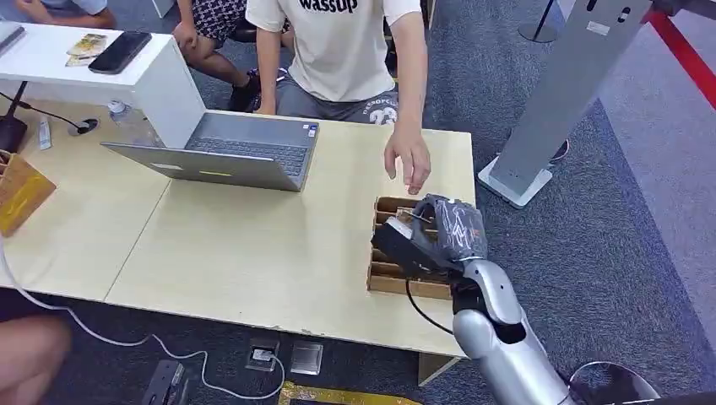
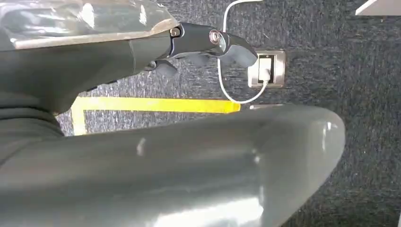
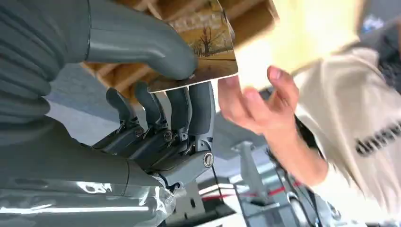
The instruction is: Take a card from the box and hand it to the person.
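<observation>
My right hand (image 1: 435, 236) hovers over the wooden card box (image 1: 390, 280) at the table's right end. In the right wrist view that hand (image 3: 156, 90) pinches a card (image 3: 208, 52) with a painted landscape between its thumb and fingers, just above the box (image 3: 132, 75). A person's hand (image 1: 409, 160) hangs over the table right behind the box, and in the wrist view its fingers (image 3: 246, 101) are at the card's edge, almost touching it. My left hand (image 2: 208, 42) hangs beside my body above the carpet, fingers curled with nothing in them.
A half-open laptop (image 1: 228, 156) lies on the table (image 1: 253, 245) left of the box. A cardboard piece (image 1: 21, 194) sits at the far left, and a white desk (image 1: 93, 67) with a phone stands behind. A grey stand (image 1: 549, 110) rises to the right. Cables cross the floor.
</observation>
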